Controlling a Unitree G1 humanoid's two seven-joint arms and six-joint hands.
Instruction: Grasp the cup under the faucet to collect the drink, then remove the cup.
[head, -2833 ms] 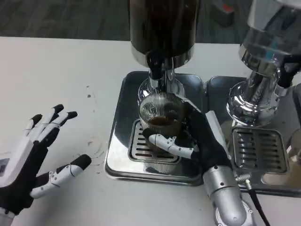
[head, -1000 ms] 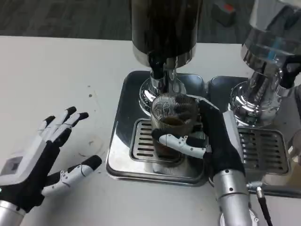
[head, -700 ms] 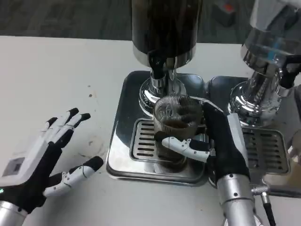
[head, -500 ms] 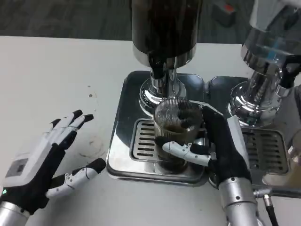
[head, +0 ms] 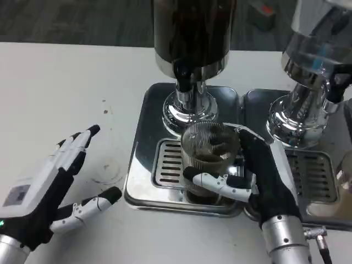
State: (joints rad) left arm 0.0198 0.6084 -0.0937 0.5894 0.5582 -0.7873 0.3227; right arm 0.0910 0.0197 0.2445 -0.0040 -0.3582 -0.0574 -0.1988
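Two drink dispensers stand at the far side of the white table (head: 66,82). The tall dark-bodied dispenser with a chrome foot (head: 191,60) sits at the back edge of a square stainless drip tray (head: 144,132); the clear-bodied chrome dispenser (head: 313,71) stands on a second steel drip tray (head: 308,176), right beside the first. Each tray carries one slotted grate — two in all.

The one ribbed, clear glass cup (head: 209,154) is upright over the slotted grate (head: 168,165) of the left tray, near the tray's front edge and in front of the dark dispenser's black faucet (head: 184,77) rather than straight under it. A dark brown drink fills its lower part; the ribbed wall above the liquid is see-through.

The right hand (head: 258,176) grasps the cup — its thumb lies across the near wall, the black palm wraps the right side.

The left hand (head: 52,187) is above the bare table near the front edge, left of the tray, fingers spread and released, holding nothing.
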